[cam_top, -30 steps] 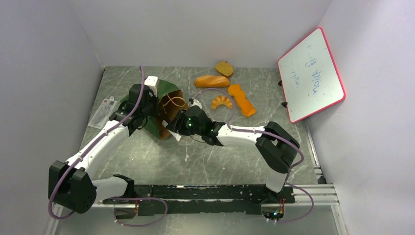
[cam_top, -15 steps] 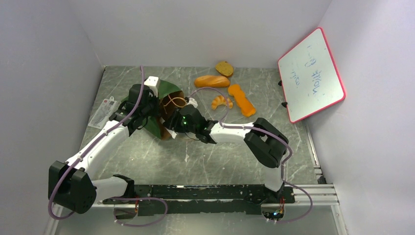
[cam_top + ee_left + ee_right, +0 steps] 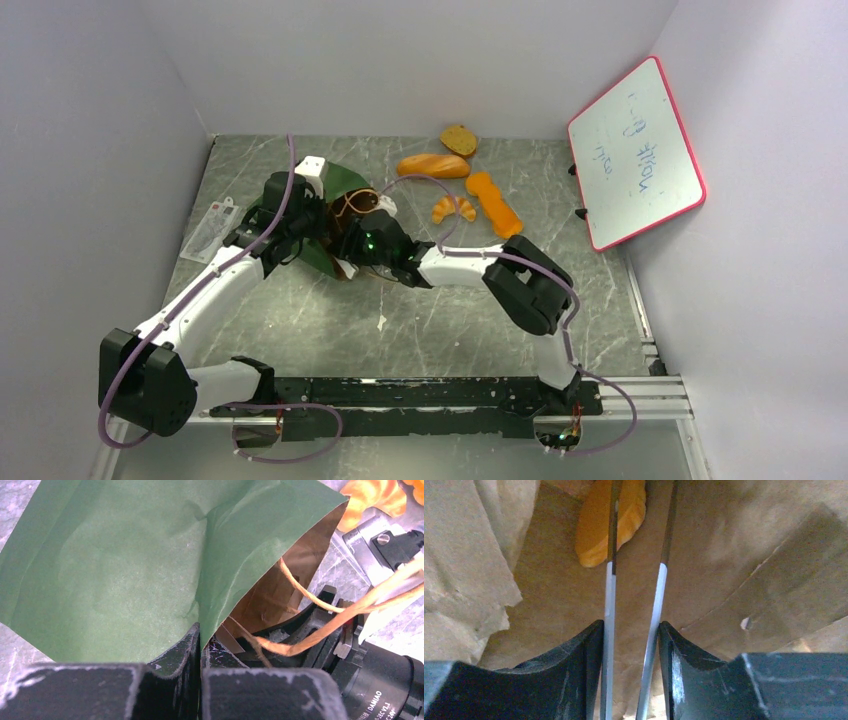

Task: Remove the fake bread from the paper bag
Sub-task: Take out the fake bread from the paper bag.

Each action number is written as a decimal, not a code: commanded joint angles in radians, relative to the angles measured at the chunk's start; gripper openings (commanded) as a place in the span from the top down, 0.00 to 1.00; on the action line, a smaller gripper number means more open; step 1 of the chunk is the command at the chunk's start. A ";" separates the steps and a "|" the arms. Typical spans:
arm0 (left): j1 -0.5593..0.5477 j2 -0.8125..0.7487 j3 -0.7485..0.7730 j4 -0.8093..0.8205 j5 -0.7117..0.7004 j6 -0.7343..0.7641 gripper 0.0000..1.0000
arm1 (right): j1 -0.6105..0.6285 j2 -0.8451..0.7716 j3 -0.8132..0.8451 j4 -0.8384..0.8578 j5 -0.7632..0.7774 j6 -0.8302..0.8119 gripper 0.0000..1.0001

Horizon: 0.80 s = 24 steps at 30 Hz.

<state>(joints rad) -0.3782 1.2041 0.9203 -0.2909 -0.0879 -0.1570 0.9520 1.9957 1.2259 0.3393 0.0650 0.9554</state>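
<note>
The paper bag [image 3: 338, 183] lies on its side, green outside [image 3: 125, 565], mouth toward the right. My left gripper [image 3: 300, 226] is shut on the bag's rim [image 3: 201, 635]. My right gripper [image 3: 356, 242] is inside the bag's mouth, holding the silver tweezers [image 3: 610, 595]. The tweezers' arms are slightly apart and reach an orange-tan bread piece [image 3: 596, 530] on the brown bag floor; one arm crosses it. Outside on the table lie the loaf [image 3: 433, 166], speckled slice [image 3: 459, 139], long flat piece [image 3: 494, 204] and croissant [image 3: 452, 208]. The cord handle [image 3: 325, 625] drapes over my right wrist.
A red-framed whiteboard [image 3: 636, 152] leans at the right wall. A clear packet [image 3: 208, 230] lies at the left edge of the table. A small light object [image 3: 382, 322] lies on the table in front of the bag.
My right arm has pushed left, taking the gripper and tweezers deeper into the bag's mouth. The left gripper has kept its hold on the rim.
</note>
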 commanded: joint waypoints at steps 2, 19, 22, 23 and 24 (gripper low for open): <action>-0.015 -0.022 0.000 0.019 0.052 -0.006 0.93 | -0.012 0.039 0.054 0.056 0.035 -0.030 0.55; -0.016 -0.002 0.007 0.007 -0.055 -0.033 0.93 | -0.014 -0.051 -0.056 0.085 0.077 -0.064 1.00; -0.016 0.004 0.011 0.002 -0.082 -0.038 0.93 | -0.014 -0.086 -0.095 0.092 0.087 -0.069 1.00; -0.016 0.006 0.013 0.002 -0.090 -0.040 0.93 | -0.015 -0.096 -0.106 0.093 0.088 -0.071 1.00; -0.016 0.008 0.015 0.002 -0.098 -0.041 0.93 | -0.015 -0.106 -0.116 0.094 0.089 -0.072 1.00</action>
<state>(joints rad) -0.3847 1.2053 0.9203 -0.2909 -0.1352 -0.1783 0.9436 1.9640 1.1412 0.3737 0.1146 0.9058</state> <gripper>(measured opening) 0.073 0.281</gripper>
